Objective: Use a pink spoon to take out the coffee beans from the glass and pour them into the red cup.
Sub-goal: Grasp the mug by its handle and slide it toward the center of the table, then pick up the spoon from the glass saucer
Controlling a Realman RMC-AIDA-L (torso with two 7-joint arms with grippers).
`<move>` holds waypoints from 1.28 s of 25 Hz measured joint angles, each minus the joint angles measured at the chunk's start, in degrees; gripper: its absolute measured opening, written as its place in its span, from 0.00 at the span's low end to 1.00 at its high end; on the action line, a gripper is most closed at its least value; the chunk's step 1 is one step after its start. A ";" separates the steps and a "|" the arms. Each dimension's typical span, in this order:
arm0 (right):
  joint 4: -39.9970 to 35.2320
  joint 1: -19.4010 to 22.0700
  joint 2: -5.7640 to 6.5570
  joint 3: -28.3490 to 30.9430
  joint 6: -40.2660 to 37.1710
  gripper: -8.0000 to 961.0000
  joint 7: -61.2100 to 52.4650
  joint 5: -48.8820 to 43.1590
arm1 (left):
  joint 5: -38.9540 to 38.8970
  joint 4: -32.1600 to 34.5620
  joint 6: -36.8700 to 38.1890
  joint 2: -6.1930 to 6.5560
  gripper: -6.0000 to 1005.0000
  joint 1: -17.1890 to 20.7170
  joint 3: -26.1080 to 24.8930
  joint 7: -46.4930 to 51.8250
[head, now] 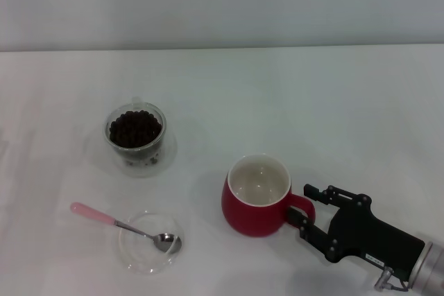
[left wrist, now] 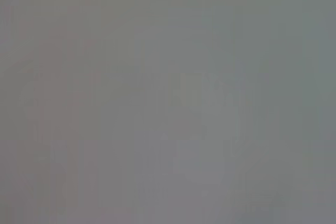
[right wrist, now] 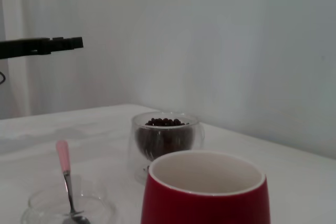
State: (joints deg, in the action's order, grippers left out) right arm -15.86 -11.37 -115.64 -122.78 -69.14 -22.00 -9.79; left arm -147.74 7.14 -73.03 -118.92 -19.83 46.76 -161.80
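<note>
The glass holds the coffee beans at the table's left; it also shows in the right wrist view. The pink spoon lies with its bowl in a shallow clear dish, nearer me than the glass, and shows in the right wrist view. The red cup stands empty and upright in the middle, close up in the right wrist view. My right gripper is open, one finger on each side of the cup's handle.
A black bar, seemingly the end of my parked left arm, hangs high beyond the spoon in the right wrist view. The left wrist view shows only flat grey. The white table stretches behind and to the right of the cup.
</note>
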 joint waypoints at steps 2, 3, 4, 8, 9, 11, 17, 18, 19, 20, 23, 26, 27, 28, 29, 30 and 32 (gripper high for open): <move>0.04 0.13 0.08 -0.04 -0.74 0.45 -0.01 0.01 | 0.00 0.23 0.00 0.00 0.88 0.14 -0.01 0.00; 0.09 0.24 0.13 -0.05 -1.18 0.49 -0.01 0.02 | 0.00 0.31 0.00 0.00 0.88 0.18 -0.01 0.00; 0.17 0.42 0.18 -0.02 -1.60 0.53 -0.02 0.03 | 0.00 0.39 0.00 0.00 0.88 0.25 -0.01 0.00; 0.65 0.88 0.34 0.48 -2.63 0.71 -0.04 0.12 | 0.00 0.49 0.00 0.00 0.88 0.42 -0.01 0.00; 1.17 0.90 0.37 0.61 -3.47 0.76 -0.05 0.14 | 0.00 0.50 -0.01 0.00 0.88 0.44 -0.01 0.00; 2.88 0.82 0.46 0.71 -6.54 0.81 -0.17 0.14 | 0.00 0.51 -0.01 0.00 0.88 0.44 -0.01 0.00; 9.86 0.35 0.96 2.98 -21.09 0.84 -1.97 0.14 | 0.00 0.17 -0.23 -0.13 0.88 0.63 -0.01 0.00; 10.76 0.33 1.05 3.70 -22.83 0.84 -2.02 0.14 | 0.02 0.13 -0.44 -0.20 0.88 0.69 0.02 0.00; 11.96 0.35 1.18 4.90 -25.12 0.85 -2.08 0.13 | 0.06 0.10 -0.65 -0.26 0.88 0.74 0.09 0.00; 12.87 0.41 1.33 6.25 -27.07 0.85 -2.11 0.12 | 0.13 0.07 -1.01 -0.34 0.88 0.76 0.20 0.00; 14.34 0.80 1.89 10.80 -31.06 0.85 -1.96 0.13 | 0.31 -0.74 -2.91 -0.44 0.88 0.82 0.30 0.08; 14.97 1.09 2.21 17.16 -32.28 0.85 -1.67 0.13 | 0.38 -2.88 -6.16 -0.53 0.88 0.85 0.32 0.19; 15.03 1.11 2.24 19.36 -32.03 0.85 -1.47 0.12 | 0.41 -3.70 -7.33 -0.56 0.88 0.84 0.33 0.19; 15.03 1.07 2.29 20.99 -31.68 0.85 -1.31 0.13 | 0.41 -3.70 -7.33 -0.56 0.88 0.84 0.33 0.19; 15.03 0.86 2.38 23.40 -31.03 0.85 -1.13 0.12 | 0.46 -5.20 -9.46 -0.62 0.88 0.85 0.38 0.21; 14.96 0.59 2.52 25.42 -30.33 0.85 -1.04 0.12 | 0.49 -6.73 -11.66 -0.64 0.88 0.86 0.41 0.31; 14.57 -0.05 2.77 29.62 -28.91 0.85 -1.01 0.12 | 0.52 -9.20 -15.25 -0.65 0.88 0.93 0.43 0.90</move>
State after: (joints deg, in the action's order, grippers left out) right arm -1.28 -11.43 -112.87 -93.17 -98.05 -23.00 -9.68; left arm -147.22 -2.07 -88.28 -119.57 -18.90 47.20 -160.91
